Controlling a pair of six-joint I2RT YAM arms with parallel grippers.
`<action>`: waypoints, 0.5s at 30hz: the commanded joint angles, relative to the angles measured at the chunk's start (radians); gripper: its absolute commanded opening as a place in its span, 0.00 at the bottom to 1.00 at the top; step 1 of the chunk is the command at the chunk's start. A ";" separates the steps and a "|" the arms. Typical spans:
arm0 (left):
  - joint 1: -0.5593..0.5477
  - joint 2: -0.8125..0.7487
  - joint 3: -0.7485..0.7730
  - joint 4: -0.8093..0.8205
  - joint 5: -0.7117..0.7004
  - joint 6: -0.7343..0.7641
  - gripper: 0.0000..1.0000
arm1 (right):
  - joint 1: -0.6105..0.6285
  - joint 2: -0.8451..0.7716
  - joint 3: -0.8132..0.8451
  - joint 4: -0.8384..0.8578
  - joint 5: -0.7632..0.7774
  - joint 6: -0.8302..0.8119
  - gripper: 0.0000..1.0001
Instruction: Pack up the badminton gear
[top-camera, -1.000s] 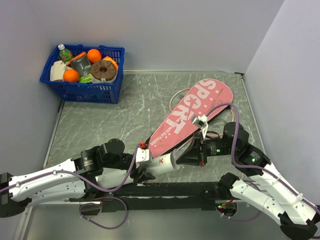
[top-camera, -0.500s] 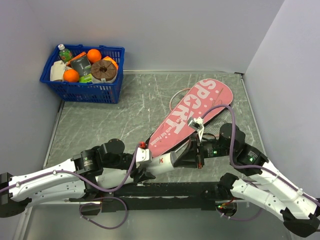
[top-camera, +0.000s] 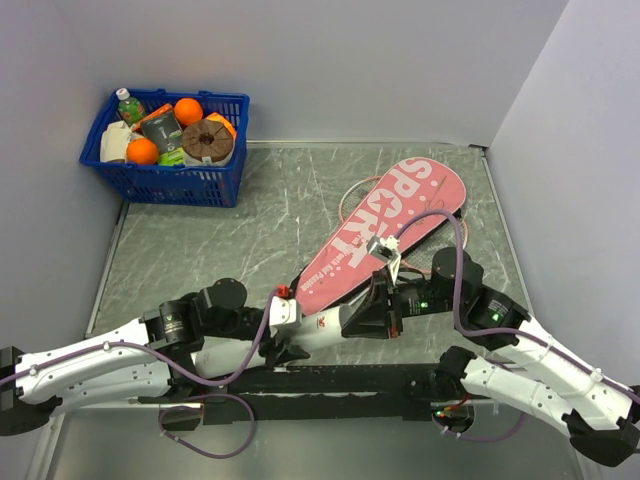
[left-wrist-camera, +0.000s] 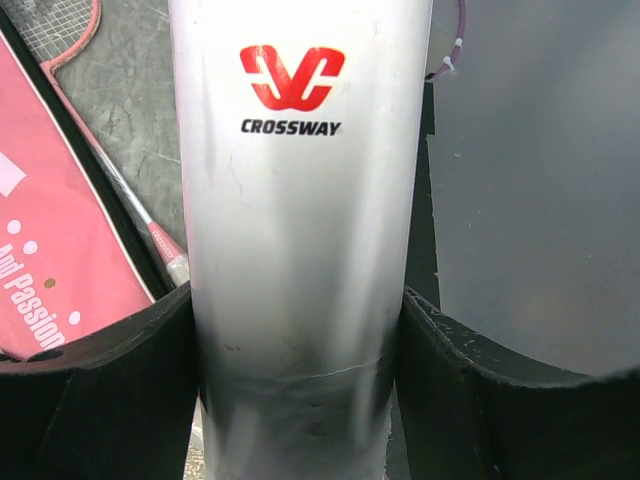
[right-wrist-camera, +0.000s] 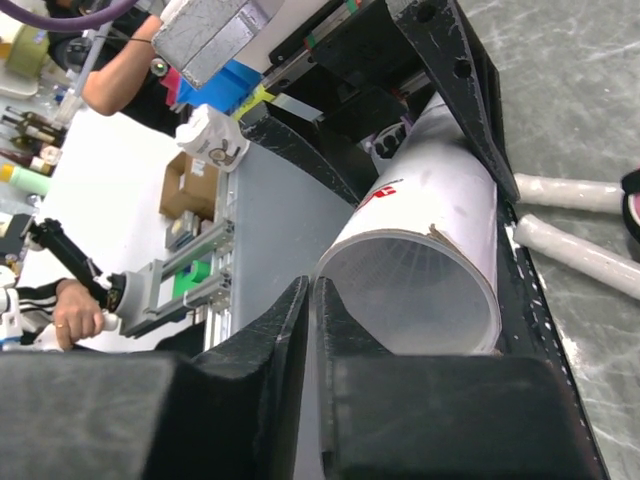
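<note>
top view: the left claw is clamped across the white tube, which lies roughly level with its far end pointing at the right claw. the two claws meet nose to nose over the near part of the table. the pink racket bag lies flat just beyond both claws and slants away to the right. the thin hoop of a racket shows at its left edge. the blue basket sits well apart, far beyond the left claw and off to its left.

left wrist view: the left claw grips the white tube, with one black finger pressed on each flank and the red logo facing the camera. to the claw's left lie the pink racket bag and a racket, its shaft running along the bag's edge.

right wrist view: the right claw is barely parted. there is only a thin slit between its fingers, and nothing is in it. the white tube shows its open mouth just right of the fingertips; i cannot tell whether they touch. two whitish racket handles lie on the table further right.
</note>
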 joint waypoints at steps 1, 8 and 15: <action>-0.004 -0.017 0.011 0.077 -0.003 -0.002 0.01 | 0.027 0.010 -0.038 0.121 -0.006 0.033 0.27; -0.004 -0.022 0.010 0.078 0.001 -0.003 0.01 | 0.032 0.021 -0.076 0.210 0.009 0.080 0.50; -0.004 -0.035 0.008 0.084 0.000 -0.002 0.01 | 0.033 0.040 -0.090 0.242 0.132 0.093 0.53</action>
